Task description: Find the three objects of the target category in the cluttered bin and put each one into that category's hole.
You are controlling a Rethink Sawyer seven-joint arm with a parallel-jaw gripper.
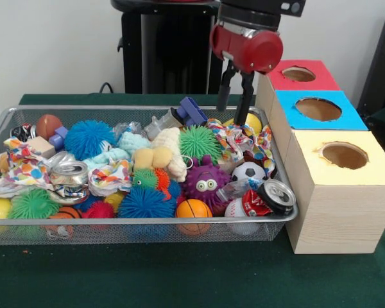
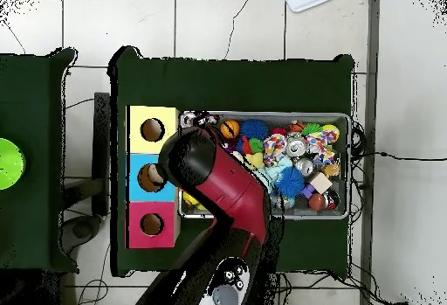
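Note:
The silver wire mesh bin is full of toys; it also shows in the overhead view. A wrinkly see-through bottle lies at the far side next to a blue block. Another clear bottle lies near the front right, beside a purple monster toy. I cannot pick out a third. The red-topped hole is in the farthest box on the right, and it shows in the overhead view. My gripper hangs open and empty over the bin's far right corner, just left of the red-topped box.
Blue-topped hole and yellow-topped hole sit in front of the red one. Silver cans, polka-dot paper wads, spiky balls and a mini soccer ball crowd the bin. In the overhead view my arm covers the bin's left part.

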